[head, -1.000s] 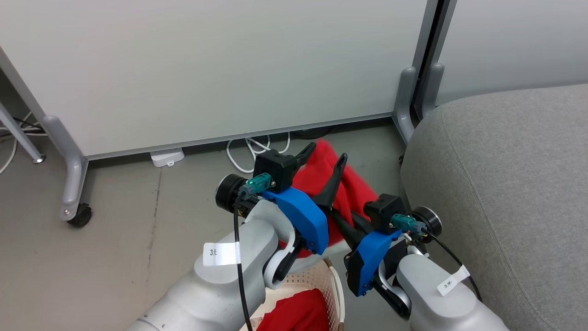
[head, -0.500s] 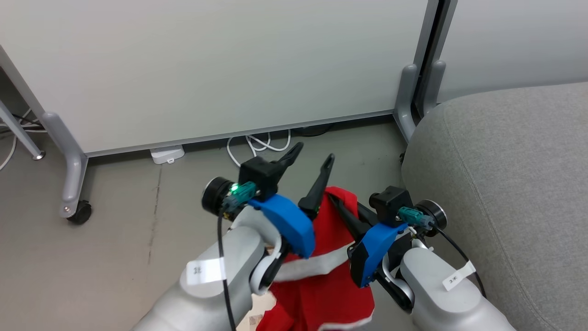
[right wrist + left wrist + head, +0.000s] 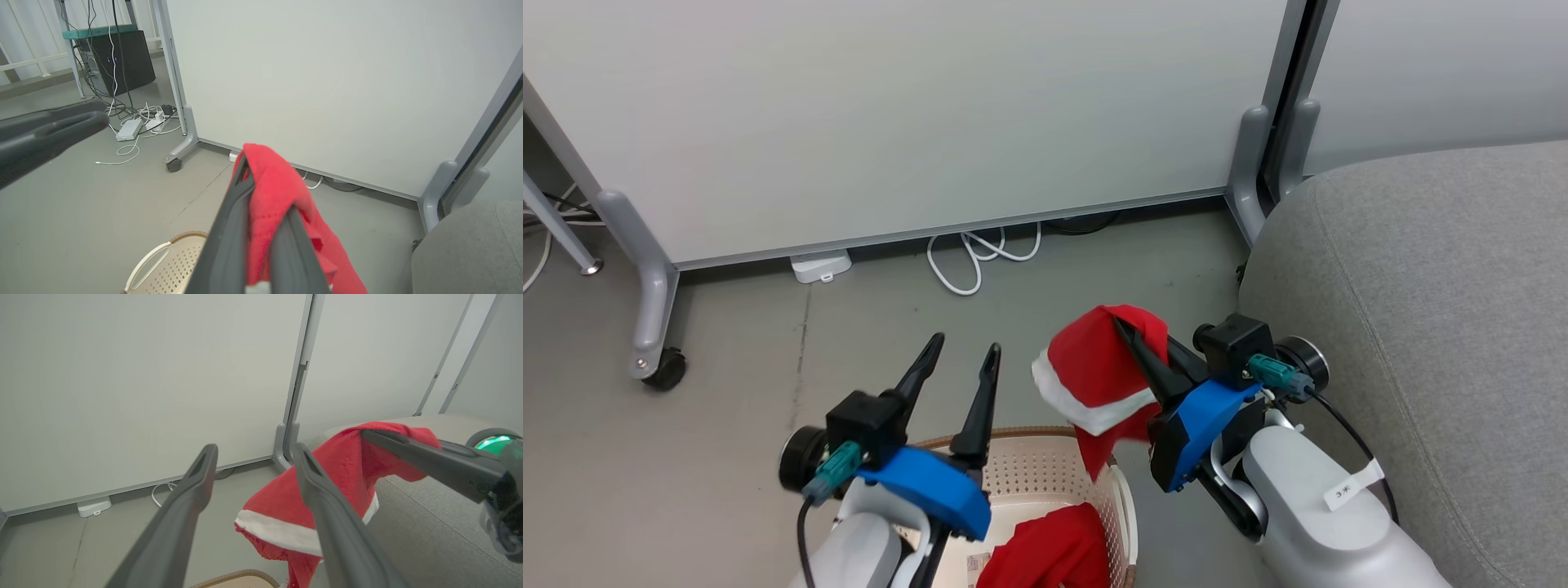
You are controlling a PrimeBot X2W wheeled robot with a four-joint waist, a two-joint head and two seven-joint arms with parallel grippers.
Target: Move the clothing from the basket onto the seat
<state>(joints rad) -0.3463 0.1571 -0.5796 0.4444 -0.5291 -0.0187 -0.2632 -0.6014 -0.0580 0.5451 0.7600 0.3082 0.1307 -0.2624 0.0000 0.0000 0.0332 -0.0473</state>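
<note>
Grey floor (image 3: 727, 408), white partition (image 3: 890, 122) on castors, white cable (image 3: 968, 261) and adapter (image 3: 821, 265) at its foot. Right forearm tag (image 3: 1347, 490): "3" plus a blurred character. Right wrist view adds a black tower (image 3: 118, 57) and a cable tangle (image 3: 139, 118). Right pincer (image 3: 1123, 327) is clamped on a red garment (image 3: 1094, 367) above the basket (image 3: 1045, 465) rim, beside the seat (image 3: 1421, 286). Left pincer (image 3: 965, 343) is apart and empty. Second garment (image 3: 1049, 551) lies in the basket.

Fuzzy red cloth garment (image 3: 1094, 367), perforated matt plastic basket (image 3: 1045, 469), grey woven-fabric seat (image 3: 1421, 286).
</note>
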